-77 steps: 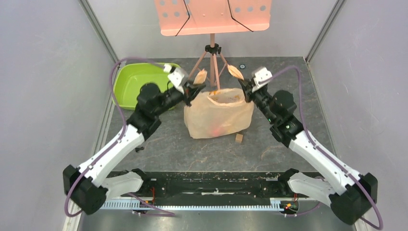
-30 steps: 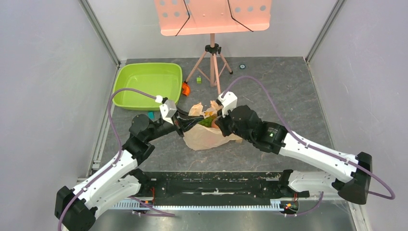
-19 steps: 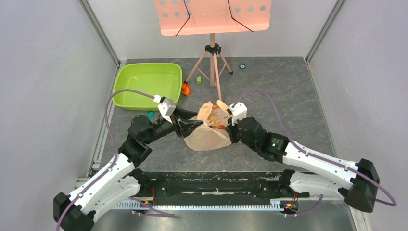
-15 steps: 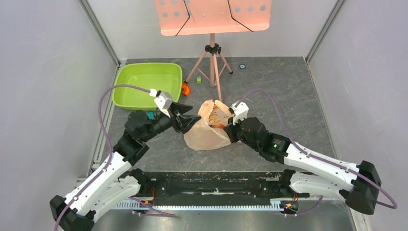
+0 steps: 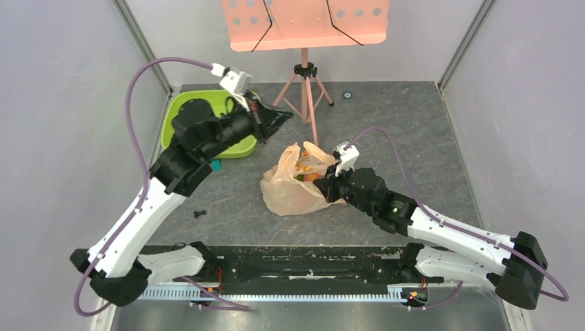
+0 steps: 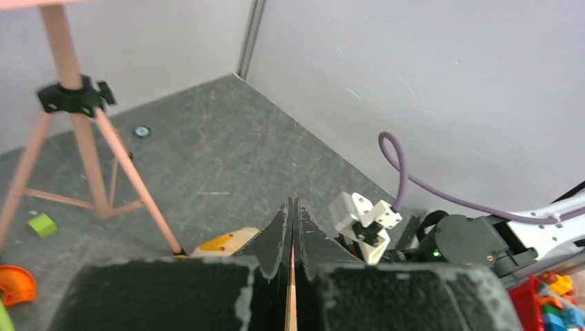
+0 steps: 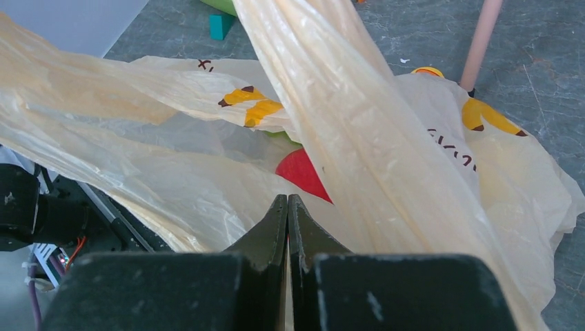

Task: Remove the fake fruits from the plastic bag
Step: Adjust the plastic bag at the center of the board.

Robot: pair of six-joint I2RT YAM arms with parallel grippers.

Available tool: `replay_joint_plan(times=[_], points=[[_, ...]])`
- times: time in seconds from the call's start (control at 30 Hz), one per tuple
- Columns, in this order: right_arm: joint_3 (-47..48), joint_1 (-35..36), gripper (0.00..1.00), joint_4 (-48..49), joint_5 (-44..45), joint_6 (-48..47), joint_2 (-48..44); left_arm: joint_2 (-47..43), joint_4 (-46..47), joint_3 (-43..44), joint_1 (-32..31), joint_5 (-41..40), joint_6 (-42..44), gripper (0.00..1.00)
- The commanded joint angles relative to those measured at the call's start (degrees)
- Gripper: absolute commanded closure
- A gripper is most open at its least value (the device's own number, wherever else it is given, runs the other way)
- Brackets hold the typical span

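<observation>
The plastic bag (image 5: 293, 189) lies slumped on the floor, mouth up, with orange print. Through the opening I see a red fruit (image 7: 303, 176) and a bit of green fruit (image 7: 279, 136); the other fruits are hidden. My right gripper (image 5: 324, 193) is low at the bag's right side. In the right wrist view it (image 7: 288, 198) is shut with bag film (image 7: 359, 138) at its tips and a handle strip across the view. My left gripper (image 5: 287, 114) is raised, apart from the bag, and shut (image 6: 291, 203); only a thin beige sliver shows between its fingers.
A lime green tub (image 5: 227, 148) sits at the back left, partly under my left arm. A pink tripod stand (image 5: 304, 89) stands behind the bag. A teal cube (image 5: 216, 165), a green cube (image 6: 43, 224) and an orange piece (image 6: 15, 284) lie nearby.
My left gripper has left the bag's left edge and risen up and back to beside the tub. The bag has slumped. My right gripper stays low at the bag.
</observation>
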Motion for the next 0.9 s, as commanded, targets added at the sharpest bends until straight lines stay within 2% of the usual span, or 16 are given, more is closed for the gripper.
replay_joint_plan(times=[0.0, 0.1, 0.23, 0.43, 0.63, 0.87], points=[[-1.25, -0.96, 1.00, 3.92, 0.35, 4.01, -2.01, 3.69, -10.17, 5.70, -9.40, -9.13, -2.88, 0.98], [-1.43, -1.47, 1.00, 4.12, 0.17, 5.47, -2.15, 5.92, -14.26, 7.39, -14.77, -17.15, -3.86, 0.98], [-2.12, -1.70, 1.00, 5.01, 0.30, 7.11, -2.83, 9.58, -18.05, 7.83, -17.84, -19.14, -6.90, 0.98], [-2.82, -1.79, 1.00, 5.63, 0.60, 8.22, -3.43, 17.99, -24.75, 11.50, -24.30, -26.00, -6.20, 0.98], [-4.22, -1.82, 1.00, 5.84, 1.59, 8.85, -4.67, 20.61, -25.89, 7.51, -25.63, -29.98, -7.96, 0.98], [-5.37, -1.78, 1.00, 5.86, 1.83, 9.20, -5.16, 19.50, -23.21, 0.02, -25.68, -33.22, -9.39, 0.98]])
